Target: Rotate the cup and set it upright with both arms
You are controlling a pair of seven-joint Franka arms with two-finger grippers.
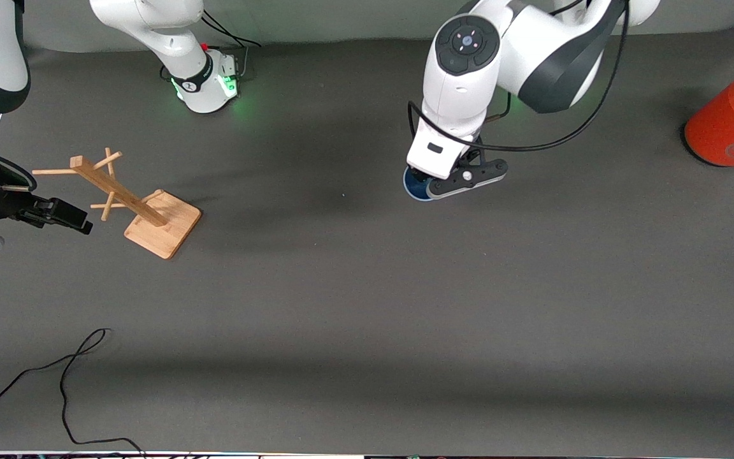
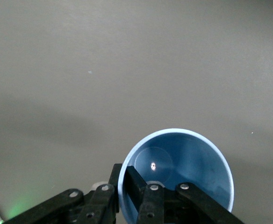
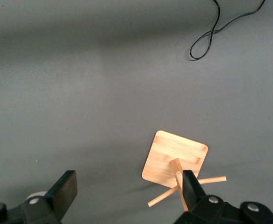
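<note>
The pale-blue cup (image 2: 183, 158) has its mouth facing up at the left wrist camera, and its inside bottom shows. My left gripper (image 2: 125, 175) is shut on the cup's rim, one finger inside the wall and one outside. In the front view the left gripper (image 1: 434, 182) covers most of the cup (image 1: 415, 186), in the middle of the table toward the arms' bases. I cannot tell whether the cup rests on the table. My right gripper (image 1: 64, 215) is open and empty, waiting at the right arm's end of the table; it also shows in the right wrist view (image 3: 128, 184).
A wooden peg rack (image 1: 144, 210) on a square base stands beside the right gripper and shows in the right wrist view (image 3: 176, 158). An orange-red can (image 1: 730, 121) with a grey lid stands at the left arm's end. A black cable (image 1: 67, 376) lies near the front camera.
</note>
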